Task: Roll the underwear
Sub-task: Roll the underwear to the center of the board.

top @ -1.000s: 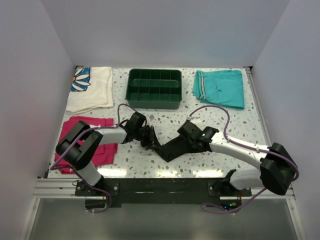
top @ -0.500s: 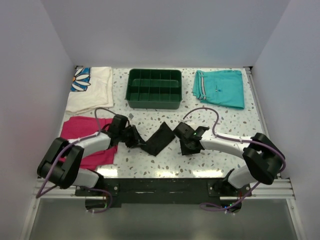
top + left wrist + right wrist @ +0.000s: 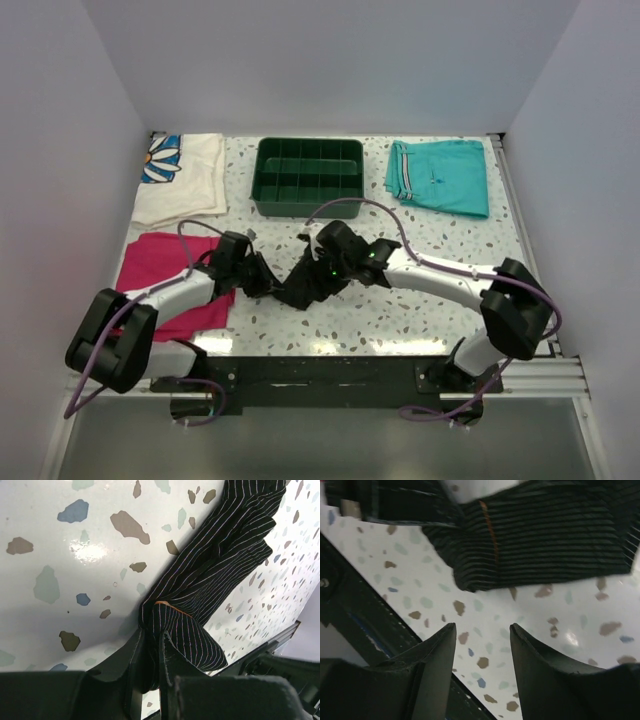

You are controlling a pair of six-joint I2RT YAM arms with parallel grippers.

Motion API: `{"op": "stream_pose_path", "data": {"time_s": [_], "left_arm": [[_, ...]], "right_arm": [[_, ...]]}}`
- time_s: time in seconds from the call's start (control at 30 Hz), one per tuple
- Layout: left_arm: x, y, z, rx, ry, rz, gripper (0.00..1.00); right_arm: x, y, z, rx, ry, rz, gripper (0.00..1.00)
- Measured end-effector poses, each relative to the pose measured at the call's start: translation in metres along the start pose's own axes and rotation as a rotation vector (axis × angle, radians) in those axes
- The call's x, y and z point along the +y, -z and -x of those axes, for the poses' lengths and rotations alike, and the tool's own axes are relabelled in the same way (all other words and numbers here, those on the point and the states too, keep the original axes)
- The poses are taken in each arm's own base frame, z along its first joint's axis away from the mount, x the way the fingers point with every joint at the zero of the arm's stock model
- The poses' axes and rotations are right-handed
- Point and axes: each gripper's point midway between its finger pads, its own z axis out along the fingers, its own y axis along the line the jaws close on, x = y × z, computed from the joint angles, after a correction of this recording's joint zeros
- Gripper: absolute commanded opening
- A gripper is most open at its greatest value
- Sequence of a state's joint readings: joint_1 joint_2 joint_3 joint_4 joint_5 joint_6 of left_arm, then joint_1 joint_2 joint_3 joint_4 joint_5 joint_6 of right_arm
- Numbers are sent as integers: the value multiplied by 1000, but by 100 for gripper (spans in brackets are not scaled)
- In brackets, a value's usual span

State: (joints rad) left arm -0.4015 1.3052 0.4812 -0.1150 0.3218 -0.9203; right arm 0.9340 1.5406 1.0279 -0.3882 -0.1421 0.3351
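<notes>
The fingers (image 3: 135, 680) of the left gripper (image 3: 151, 632) stand narrow, pinched on a bunched corner of the underwear (image 3: 220, 560). In the left wrist view a fold of the black striped fabric with an orange-edged hem is squeezed between them. From that fold the cloth runs away from the fingertips in a twisted, crumpled band across the speckled table (image 3: 60, 555).

The fingers (image 3: 432, 665) of the right gripper (image 3: 482, 632) stand apart with nothing between them; only bare table shows in the gap. In the right wrist view the underwear lies just beyond those fingertips as a folded dark mass with a thin orange line across it. It is close to the tips but not touching them.

From above, the underwear is a small dark heap on the near middle of the table, caught between the two grippers: the left one on its left side, the right one over its right side. The magenta cloth (image 3: 160, 260) lies to the left under the left arm. The green tray (image 3: 310, 205) and the teal shorts (image 3: 440, 175) sit well apart at the far side.
</notes>
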Motion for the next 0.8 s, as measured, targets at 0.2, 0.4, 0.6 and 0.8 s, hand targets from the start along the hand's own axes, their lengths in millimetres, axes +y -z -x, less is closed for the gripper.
{"op": "stream_pose_path", "data": {"time_s": [0.2,0.4,0.6,0.8], "left_arm": [[-2,-2,0,24,-24,7,0],[-6,-5,1,48,-43,2,0],[-6,-5,0,55,-56,-3,0],[-7,-6,0,60,-57,-8,0]], "right_arm": [[39,-17,8,14,122,132,52],[43,-32,8,32,160,153,53],[40,-37,9,37,192,144,53],[37,-38,14,17,203,119,54]]}}
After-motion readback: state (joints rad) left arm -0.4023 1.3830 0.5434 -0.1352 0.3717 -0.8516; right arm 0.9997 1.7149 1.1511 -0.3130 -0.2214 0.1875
